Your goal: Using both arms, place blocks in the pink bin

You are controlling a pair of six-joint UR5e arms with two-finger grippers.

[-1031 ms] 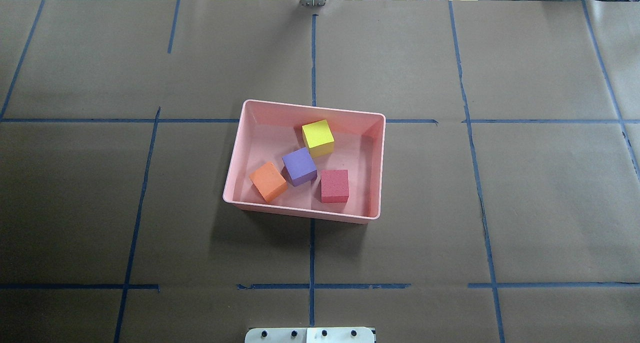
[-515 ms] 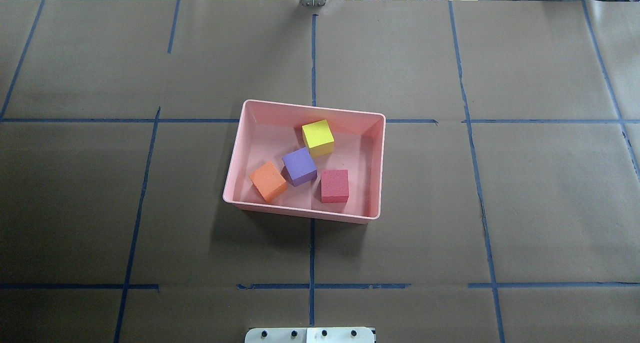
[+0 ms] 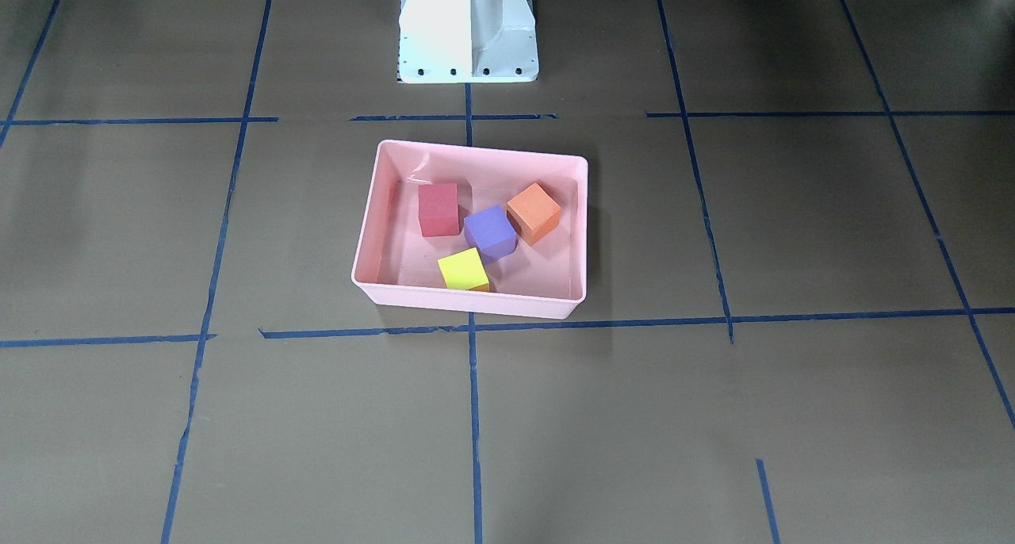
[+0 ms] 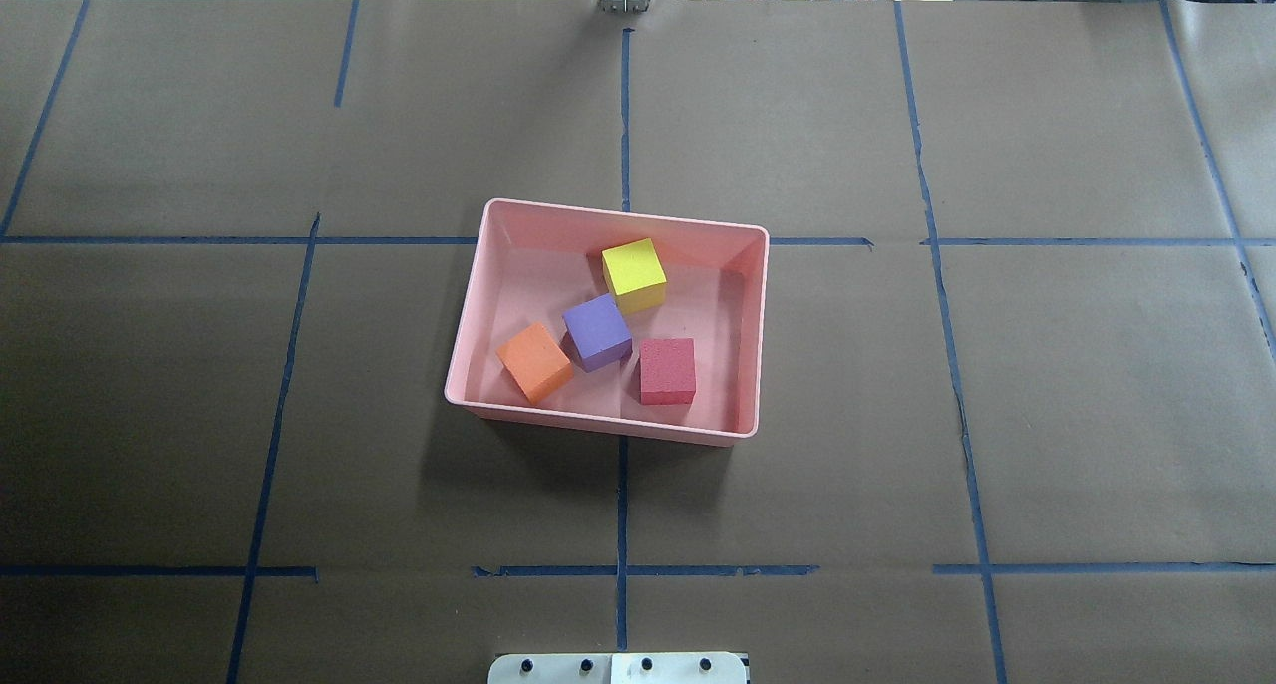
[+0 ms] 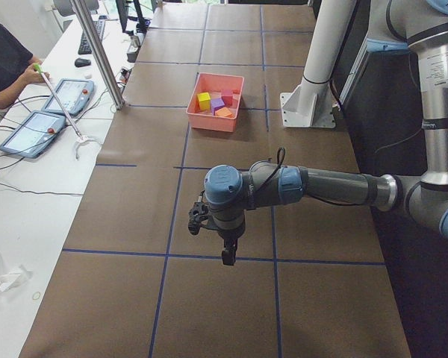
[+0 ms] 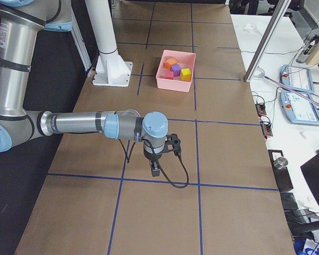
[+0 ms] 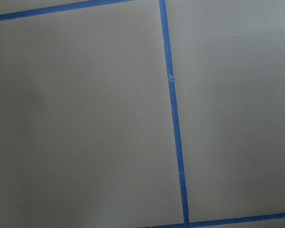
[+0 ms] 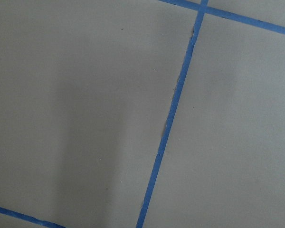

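Note:
The pink bin (image 4: 469,365) (image 3: 373,211) sits at the table's middle. In it lie the yellow-green block (image 4: 634,273) (image 3: 463,270), the purple block (image 4: 596,331) (image 3: 489,231), the orange block (image 4: 534,362) (image 3: 534,212) and the red block (image 4: 667,370) (image 3: 438,208). The bin also shows in the left side view (image 5: 209,121) and the right side view (image 6: 165,82). My left gripper (image 5: 228,256) hangs over bare paper far from the bin. My right gripper (image 6: 154,171) does likewise at the other end. I cannot tell whether either is open or shut. Both wrist views show only paper and tape.
Brown paper with blue tape lines (image 4: 622,505) covers the table. The white pedestal (image 3: 468,28) stands behind the bin. A metal post (image 5: 97,52) and tablets (image 5: 41,123) are at the operators' side, where a person (image 5: 4,60) sits.

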